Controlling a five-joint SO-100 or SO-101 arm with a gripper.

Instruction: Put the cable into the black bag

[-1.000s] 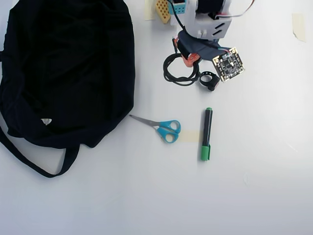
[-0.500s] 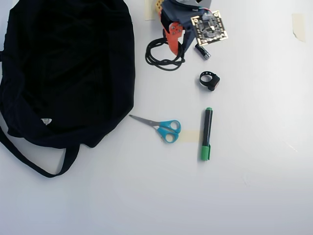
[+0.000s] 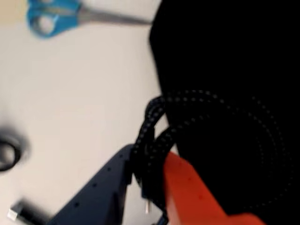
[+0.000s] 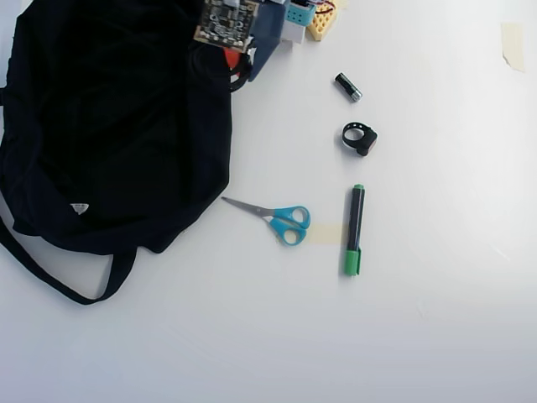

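Note:
The black bag (image 4: 109,126) lies spread over the left of the table in the overhead view and fills the right of the wrist view (image 3: 234,56). My gripper (image 4: 239,67) hangs at the bag's upper right edge, shut on the cable (image 3: 152,131). The braided black cord is pinched between the blue finger (image 3: 110,183) and the orange finger (image 3: 187,192). Its loop hangs out over the bag's fabric and is faint against the black. From overhead only a short curve of cable (image 4: 246,78) shows at the bag's edge.
Blue-handled scissors (image 4: 285,220) lie just right of the bag, also seen in the wrist view (image 3: 51,16). A green marker (image 4: 355,228), a small black ring strap (image 4: 359,138) and a short black cylinder (image 4: 347,86) lie further right. Tape (image 4: 512,42) marks the far corner.
The gripper has carried the cable leftward, from the table beside the ring strap to over the bag's right edge. The short black cylinder is now uncovered.

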